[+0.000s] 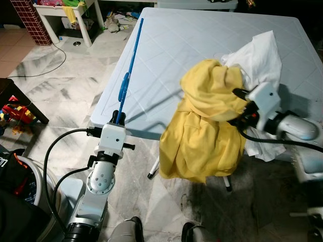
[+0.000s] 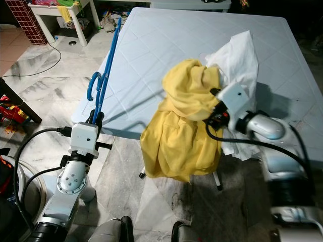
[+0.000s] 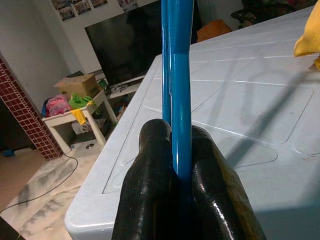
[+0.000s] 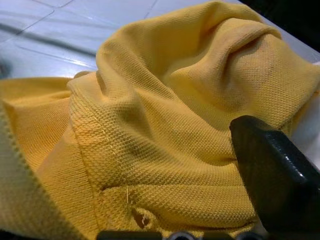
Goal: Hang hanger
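Holding: blue hanger (image 1: 130,63) pinched upright in left gripper (image 3: 181,172), over table (image 1: 202,35) edge
Right gripper (image 1: 241,108): open around fold of yellow shirt (image 1: 204,131), on table
Risk: shirt slipping; thin hanger twisting between pads

blue hanger (image 1: 130,65) | upright, slightly tilted | at light-blue table's left edge

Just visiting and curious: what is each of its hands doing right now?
Left gripper shut on blue hanger, held over the table edge. Right gripper open around a fold of yellow shirt lying on the table. White cloth heaped behind the shirt.
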{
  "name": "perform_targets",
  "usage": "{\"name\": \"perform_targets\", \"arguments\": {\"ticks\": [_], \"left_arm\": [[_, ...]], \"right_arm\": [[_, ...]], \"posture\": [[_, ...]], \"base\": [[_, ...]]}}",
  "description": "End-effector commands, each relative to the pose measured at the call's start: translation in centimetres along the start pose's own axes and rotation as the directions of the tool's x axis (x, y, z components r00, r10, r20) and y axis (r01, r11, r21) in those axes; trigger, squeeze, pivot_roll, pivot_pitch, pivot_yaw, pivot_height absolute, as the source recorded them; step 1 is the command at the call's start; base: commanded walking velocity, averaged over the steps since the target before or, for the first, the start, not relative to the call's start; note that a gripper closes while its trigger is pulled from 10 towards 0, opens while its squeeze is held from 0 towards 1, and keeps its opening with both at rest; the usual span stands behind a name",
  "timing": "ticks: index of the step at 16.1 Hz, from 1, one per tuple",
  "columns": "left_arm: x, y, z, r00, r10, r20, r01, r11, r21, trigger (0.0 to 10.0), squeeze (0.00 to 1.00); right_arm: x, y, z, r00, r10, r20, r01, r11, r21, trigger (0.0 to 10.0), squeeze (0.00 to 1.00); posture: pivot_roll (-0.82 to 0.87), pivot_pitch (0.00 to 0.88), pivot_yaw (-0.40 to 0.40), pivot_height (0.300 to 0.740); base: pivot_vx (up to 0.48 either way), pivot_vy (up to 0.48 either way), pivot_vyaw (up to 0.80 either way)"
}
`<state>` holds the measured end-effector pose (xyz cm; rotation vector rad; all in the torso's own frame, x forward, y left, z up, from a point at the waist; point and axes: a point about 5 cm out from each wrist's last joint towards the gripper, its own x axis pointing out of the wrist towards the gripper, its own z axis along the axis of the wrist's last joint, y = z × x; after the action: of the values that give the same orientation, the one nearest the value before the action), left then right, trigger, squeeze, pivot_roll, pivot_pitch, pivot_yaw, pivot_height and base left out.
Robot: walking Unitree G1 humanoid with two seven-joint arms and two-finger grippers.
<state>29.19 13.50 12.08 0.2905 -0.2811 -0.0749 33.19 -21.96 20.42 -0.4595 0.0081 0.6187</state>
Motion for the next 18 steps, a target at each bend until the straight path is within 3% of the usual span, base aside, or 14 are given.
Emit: {"name": "perform_targets", "arguments": {"ticks": [1, 3, 4, 5, 6, 10, 11, 12, 13, 18], "left_arm": [[-0.1, -0.2, -0.4, 1.000, -0.023, -0.016, 0.023, 1.000, -0.004, 10.0, 0.00], [-0.1, -0.2, -0.4, 1.000, -0.023, -0.015, 0.023, 1.000, -0.005, 10.0, 0.00], [-0.1, -0.2, -0.5, 1.000, -0.022, -0.016, 0.022, 1.000, -0.005, 10.0, 0.00], [-0.1, -0.2, -0.5, 1.000, -0.022, -0.015, 0.022, 1.000, -0.005, 10.0, 0.00], [-0.2, -0.1, -0.5, 1.000, -0.022, -0.016, 0.022, 1.000, -0.004, 10.0, 0.00], [-0.2, 0.0, -0.5, 1.000, -0.026, -0.016, 0.026, 1.000, -0.002, 10.0, 0.00], [-0.2, 0.0, -0.5, 0.999, -0.027, -0.016, 0.027, 1.000, -0.002, 10.0, 0.00], [-0.2, 0.0, -0.5, 0.999, -0.028, -0.016, 0.028, 1.000, -0.001, 10.0, 0.00], [-0.2, 0.0, -0.5, 0.999, -0.030, -0.016, 0.030, 1.000, -0.001, 10.0, 0.00], [-0.2, 0.1, -0.4, 0.999, -0.031, -0.013, 0.031, 1.000, 0.000, 10.0, 0.00]], "right_arm": [[-0.5, 0.0, 0.3, 1.000, 0.013, -0.001, -0.013, 1.000, 0.002, 10.0, 1.00], [-0.9, 0.9, -0.2, 0.997, 0.041, -0.059, -0.040, 0.999, 0.016, 10.0, 1.00], [-1.0, 1.2, -0.6, 0.996, 0.040, -0.081, -0.037, 0.999, 0.037, 10.0, 0.87], [-0.9, 1.5, -0.8, 0.995, 0.037, -0.095, -0.033, 0.998, 0.050, 10.0, 0.30], [-0.7, 1.9, -1.1, 0.993, 0.042, -0.106, -0.034, 0.996, 0.081, 10.0, 0.00], [0.1, 5.0, -2.9, 0.976, 0.099, -0.192, -0.064, 0.981, 0.184, 10.0, 0.00], [0.4, 5.7, -3.1, 0.972, 0.123, -0.202, -0.082, 0.976, 0.200, 8.2, 0.00], [0.6, 6.1, -3.3, 0.970, 0.125, -0.209, -0.079, 0.973, 0.217, 0.0, 0.00], [1.2, 7.1, -3.7, 0.964, 0.146, -0.224, -0.089, 0.966, 0.245, 0.0, 0.00], [3.4, 8.4, -4.3, 0.968, 0.093, -0.232, -0.009, 0.941, 0.337, 0.0, 0.00]], "posture": [[-0.03, 0.166, 0.045, 0.740], [-0.03, 0.165, 0.044, 0.740], [-0.03, 0.165, 0.044, 0.740], [-0.03, 0.165, 0.045, 0.740], [-0.03, 0.165, 0.045, 0.740], [-0.02, 0.167, 0.052, 0.740], [-0.02, 0.167, 0.052, 0.740], [-0.02, 0.167, 0.051, 0.740], [-0.02, 0.166, 0.050, 0.740], [-0.01, 0.165, 0.051, 0.740]], "base": [[0.000, 0.000, 0.00], [0.000, 0.000, 0.00], [0.000, 0.000, 0.00], [0.000, 0.000, 0.00], [0.000, 0.000, 0.00], [0.000, 0.000, 0.00], [0.000, 0.000, 0.00], [0.000, 0.000, 0.00], [0.000, 0.000, 0.00], [0.000, 0.000, 0.00]]}}
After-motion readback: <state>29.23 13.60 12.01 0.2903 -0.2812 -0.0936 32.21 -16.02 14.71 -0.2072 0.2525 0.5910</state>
